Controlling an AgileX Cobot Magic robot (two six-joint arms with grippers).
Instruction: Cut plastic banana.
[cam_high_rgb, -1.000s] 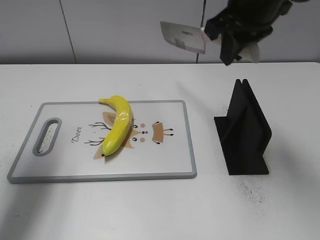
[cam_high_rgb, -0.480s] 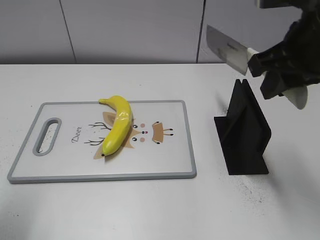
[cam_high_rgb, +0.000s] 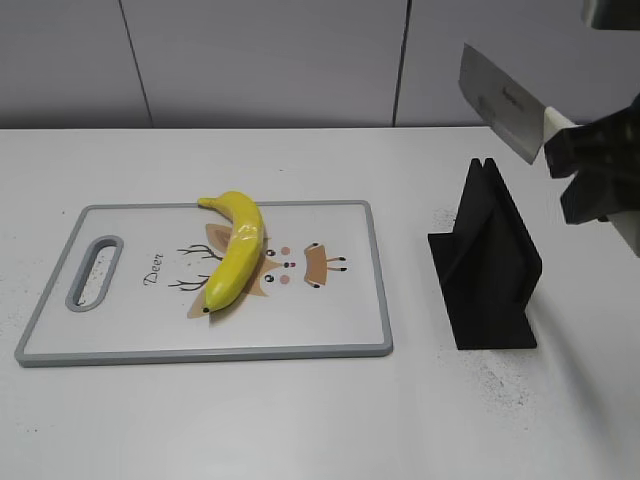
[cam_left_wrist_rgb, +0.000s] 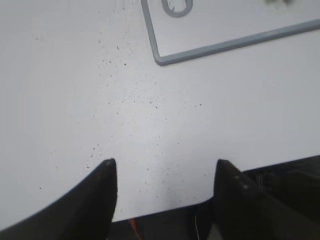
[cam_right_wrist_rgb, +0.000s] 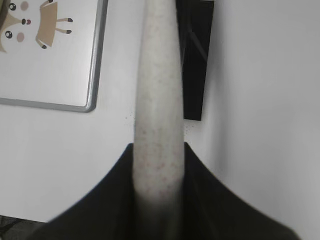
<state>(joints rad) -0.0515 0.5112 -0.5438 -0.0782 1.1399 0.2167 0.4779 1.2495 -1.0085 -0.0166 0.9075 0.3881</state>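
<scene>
**Banana whole on board, knife held high at right**

On the cutting board (cam_high_rgb: 330, 310), roughly mid-board, lies the plastic banana (cam_high_rgb: 236, 250): glossy yellow, curved, in one piece, stem end toward the far edge, dark tip toward the near edge. It lies across the printed deer cartoon, w/ the word "Deer" just to its left. Board is white w/ grey rim; handle slot sits at its left end. Board lies flat on the white table (cam_high_rgb: 300, 420).

Right of the board, apart from it, stands a black knife holder (cam_high_rgb: 488, 260), slotted at the top, nothing in the slot.

Above and slightly right of the holder, the right gripper (cam_high_rgb: 600, 165) hangs in the air, clamped on the knife (cam_high_rgb: 500, 100). Blade is a broad grey cleaver type, pointing up-left; pale handle runs between the fingers. Right wrist view confirms: speckled off-white handle (cam_right_wrist_rgb: 159, 100) pinched between both dark fingers, holder and a board corner below it. Knife is well apart from the banana, not touching the holder.

Left gripper (cam_left_wrist_rgb: 165, 172) appears only in the left wrist view: fingers spread, nothing between them, over bare speckled table near the front edge, board's handle corner further ahead.
</scene>
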